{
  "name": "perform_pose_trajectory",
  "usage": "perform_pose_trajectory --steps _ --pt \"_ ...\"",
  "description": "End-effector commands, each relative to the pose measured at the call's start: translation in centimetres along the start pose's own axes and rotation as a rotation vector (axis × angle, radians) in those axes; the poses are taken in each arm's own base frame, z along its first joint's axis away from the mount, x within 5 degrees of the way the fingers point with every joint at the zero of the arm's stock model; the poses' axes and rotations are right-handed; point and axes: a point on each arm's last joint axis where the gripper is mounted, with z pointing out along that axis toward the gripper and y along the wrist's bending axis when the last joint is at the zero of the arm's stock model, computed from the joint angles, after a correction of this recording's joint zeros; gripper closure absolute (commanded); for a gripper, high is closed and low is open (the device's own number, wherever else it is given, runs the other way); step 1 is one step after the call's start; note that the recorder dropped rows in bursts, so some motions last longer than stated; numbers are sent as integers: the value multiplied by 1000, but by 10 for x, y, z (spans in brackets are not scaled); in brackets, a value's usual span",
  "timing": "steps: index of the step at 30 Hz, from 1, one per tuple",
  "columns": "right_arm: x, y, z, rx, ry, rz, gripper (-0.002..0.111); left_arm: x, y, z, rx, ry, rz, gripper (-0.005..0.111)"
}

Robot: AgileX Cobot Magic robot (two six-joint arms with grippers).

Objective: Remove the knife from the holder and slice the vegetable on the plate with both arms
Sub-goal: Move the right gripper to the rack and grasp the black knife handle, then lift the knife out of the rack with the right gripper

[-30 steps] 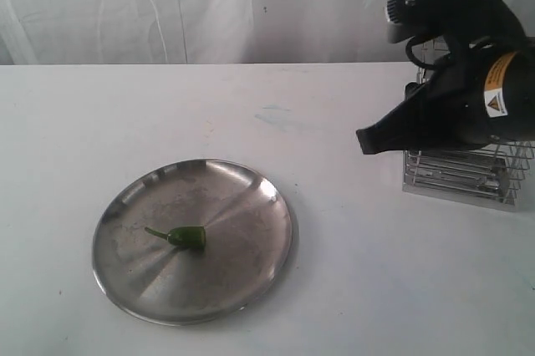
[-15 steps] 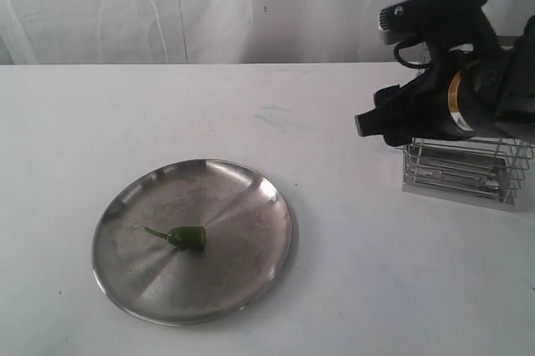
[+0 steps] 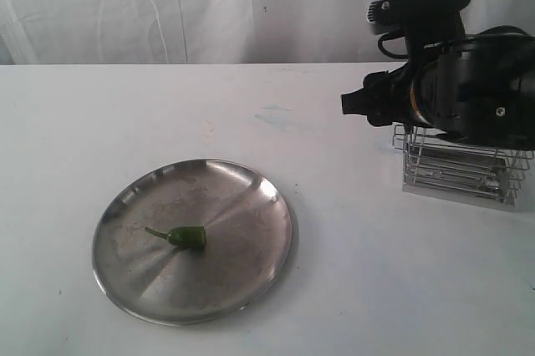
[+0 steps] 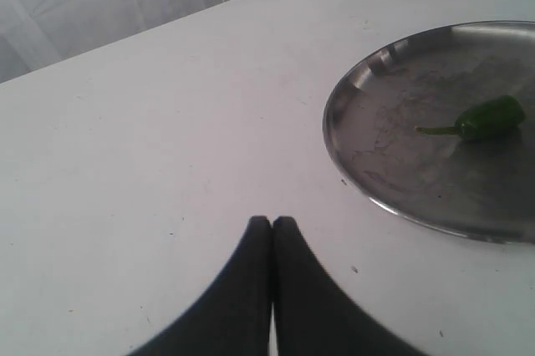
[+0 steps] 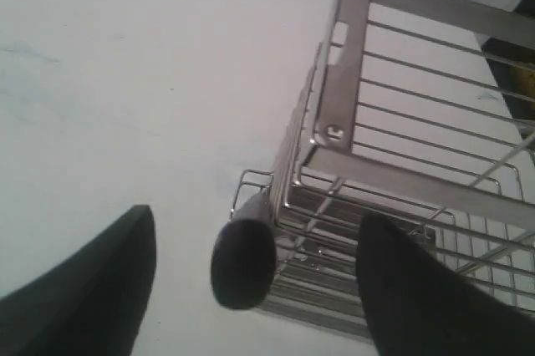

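**A:** Nearest us, lower left of the exterior view, the plate (image 3: pixel 242 197) sits flat. The vegetable (image 3: pixel 188 236) lies left of its centre, stem pointing left, clear of the rim all round.

**B:** And the left gripper (image 4: pixel 272 224)?

**A:** Fingers pressed together, holding nothing, over bare table (image 3: pixel 351 289) beside the plate's rim.

**B:** Room to move?

**A:** Plenty. There's a broad bare stretch between the plate and the holder (image 3: pixel 460 174) at far right.

**B:** The knife?

**A:** The knife (image 5: pixel 244 262) stands at the holder's corner, black handle end poking out. The right gripper (image 5: pixel 257 221) straddles it, fingers spread wide, neither one touching it.

**B:** Any lettering?

**A:** An orange label (image 3: pixel 411 97) on the right arm (image 3: pixel 476 101), too blurred to read.
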Motion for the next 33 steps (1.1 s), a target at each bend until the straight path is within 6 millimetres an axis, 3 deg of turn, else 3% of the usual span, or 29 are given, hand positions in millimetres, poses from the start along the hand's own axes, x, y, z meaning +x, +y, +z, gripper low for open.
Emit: perform_pose_trajectory --steps 1,6,14,20,33 --pt "0 -3 4 62 -17 16 59 1 -1 0 9 -4 -10 107" --pt "1 -1 7 55 -17 5 82 1 -1 0 9 -4 -10 107" --pt "-1 -4 7 92 -39 14 108 1 -1 0 9 -4 -10 107" --pt "-4 -8 1 96 -51 38 108 1 -1 0 9 -4 -10 107" --pt "-22 -27 -45 -12 -78 61 108 1 -1 0 9 -4 -10 107"
